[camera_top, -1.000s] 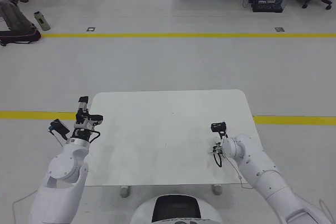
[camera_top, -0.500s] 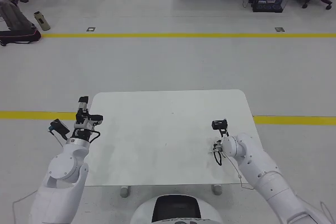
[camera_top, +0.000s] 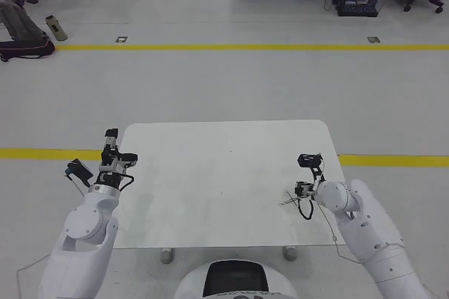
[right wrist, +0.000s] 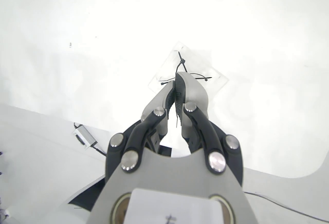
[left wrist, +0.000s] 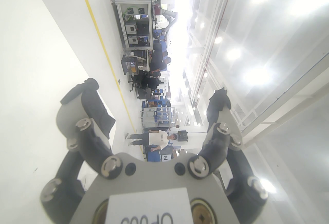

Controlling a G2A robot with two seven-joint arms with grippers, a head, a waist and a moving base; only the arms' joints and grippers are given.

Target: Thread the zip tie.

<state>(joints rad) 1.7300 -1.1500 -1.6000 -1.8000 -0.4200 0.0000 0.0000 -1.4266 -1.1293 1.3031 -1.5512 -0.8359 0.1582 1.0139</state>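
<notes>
While it is clamped between the closed fingers of the right gripper (right wrist: 175,81), the thin black plastic zip tie (right wrist: 181,61) is held just over the white rectangular table (camera_top: 209,172), near the table's right edge. One end of the zip tie is seen sticking out past the fingertips, and the other end is seen trailing back between the finger links. Under the fingertips, a clear square plastic plate (right wrist: 205,65) is laid flat on the table, and further black tie strands (right wrist: 203,77) are seen lying across it. Whether the held zip tie touches the plate cannot be told. At the table's left edge, the left gripper (left wrist: 155,86) is held raised, its fingers spread wide with nothing between them.
</notes>
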